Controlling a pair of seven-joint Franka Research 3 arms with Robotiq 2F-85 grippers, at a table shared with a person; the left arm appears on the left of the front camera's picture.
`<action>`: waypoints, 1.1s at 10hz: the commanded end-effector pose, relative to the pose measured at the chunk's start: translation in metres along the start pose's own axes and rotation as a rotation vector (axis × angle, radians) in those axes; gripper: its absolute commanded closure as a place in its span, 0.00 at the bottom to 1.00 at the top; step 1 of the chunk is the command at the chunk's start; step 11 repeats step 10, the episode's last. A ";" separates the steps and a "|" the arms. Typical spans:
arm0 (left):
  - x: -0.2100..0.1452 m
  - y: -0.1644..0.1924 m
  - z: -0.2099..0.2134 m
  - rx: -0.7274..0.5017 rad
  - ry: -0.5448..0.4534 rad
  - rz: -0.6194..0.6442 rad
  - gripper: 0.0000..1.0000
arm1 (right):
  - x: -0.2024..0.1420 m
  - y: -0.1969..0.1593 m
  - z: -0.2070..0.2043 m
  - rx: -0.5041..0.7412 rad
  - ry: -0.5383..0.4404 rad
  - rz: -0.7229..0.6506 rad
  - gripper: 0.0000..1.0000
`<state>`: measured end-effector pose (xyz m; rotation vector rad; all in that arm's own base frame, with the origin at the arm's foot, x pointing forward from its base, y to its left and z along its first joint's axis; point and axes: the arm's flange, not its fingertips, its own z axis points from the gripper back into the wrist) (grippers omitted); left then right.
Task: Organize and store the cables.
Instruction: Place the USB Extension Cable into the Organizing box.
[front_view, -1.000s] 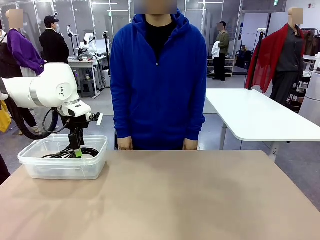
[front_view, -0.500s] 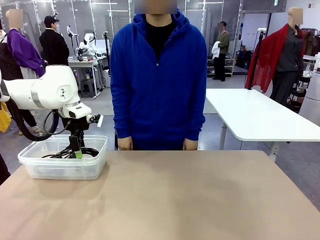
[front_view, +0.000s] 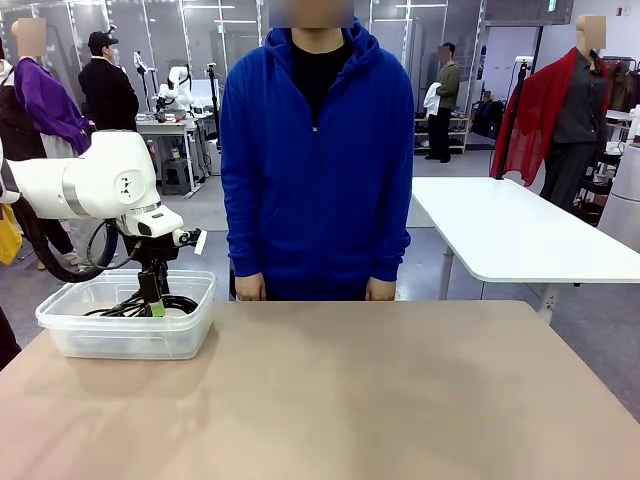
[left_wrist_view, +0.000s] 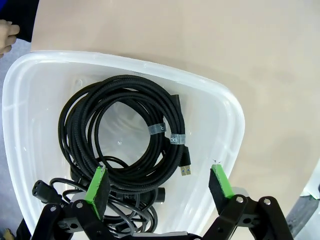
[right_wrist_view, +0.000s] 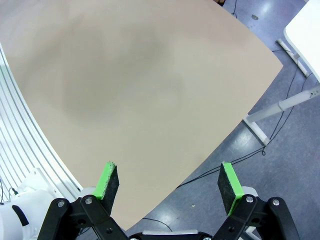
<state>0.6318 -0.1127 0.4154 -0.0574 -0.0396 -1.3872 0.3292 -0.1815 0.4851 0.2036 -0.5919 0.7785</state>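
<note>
The tan worktop (front_view: 380, 390) takes up the lower half of the front view, and its surface lies bare across the middle and right. Behind its far edge stands a person in a blue hoodie (front_view: 315, 160), both hands hanging at the worktop's edge, centre frame. At the left, the white left arm reaches in from the frame's left side and points straight down over a clear plastic tub (front_view: 60, 335) sitting at the worktop's left edge.

Down in the tub lie the cables (left_wrist_view: 125, 130): in the left wrist view, a thick braided black coil bound with a small tie sits in the middle of the bin, a USB plug poking out at its lower right, and a thinner cord with a chunky power plug lies tucked under it at the lower left.

The left gripper (left_wrist_view: 158, 184) hangs just above those coils, fingers wide apart, nothing between them. In the right wrist view, the right gripper (right_wrist_view: 168, 184) hovers over bare worktop near its corner, fingers spread wide and empty too.
</note>
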 end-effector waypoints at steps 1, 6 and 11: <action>-0.001 0.001 0.001 0.003 0.002 0.002 0.00 | 0.002 0.000 -0.001 -0.008 -0.008 -0.008 0.00; -0.001 0.001 0.001 0.003 0.002 0.002 0.00 | 0.002 0.000 -0.001 -0.008 -0.008 -0.008 0.00; -0.001 0.001 0.001 0.003 0.002 0.002 0.00 | 0.002 0.000 -0.001 -0.008 -0.008 -0.008 0.00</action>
